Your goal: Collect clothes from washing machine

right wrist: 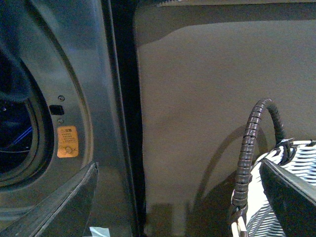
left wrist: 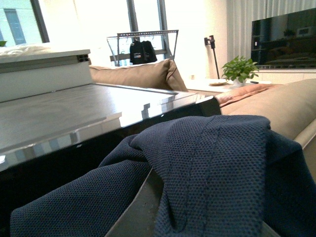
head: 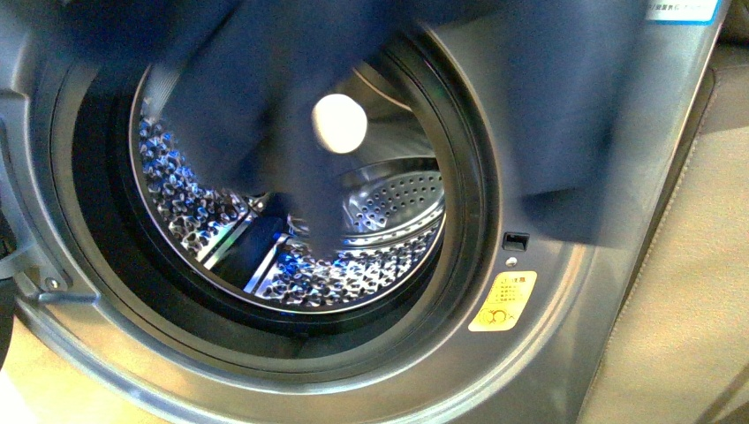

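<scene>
Clothes: dark navy fabric (head: 548, 106), blurred and nearest the lens, hangs across the top of the drum mouth and out over the machine's front panel beside it.
Clothes, left wrist view: the same navy mesh cloth (left wrist: 212, 173) hangs bunched over the left fingers, in front of the machine's black top edge.
Washing machine: the grey front-loader (head: 565, 336) has its porthole open.
Drum: the shiny perforated steel drum (head: 389, 212) is mostly bare; there is a dark blue patch low inside, and I cannot tell whether it is fabric or a reflection.
White spot: a round white disc (head: 339, 123) shows past the cloth, at the back of the drum.
Yellow sticker: the sticker (head: 503, 301) sits just beside the drum mouth, below the door latch (head: 515, 240).
Basket: a white woven basket (right wrist: 296, 153) with a wrapped handle appears only in the right wrist view, well apart from the drum mouth; its contents cannot be made out.
Left wrist view: a tan sofa (left wrist: 143, 74) and a potted plant (left wrist: 239, 69) lie beyond the machine top.
Left fingers: hidden under the clothes, so I cannot tell whether they are open or closed.
Right fingers: the two fingers (right wrist: 54, 202) are spread wide, holding and touching nothing, between the drum mouth and the basket.
</scene>
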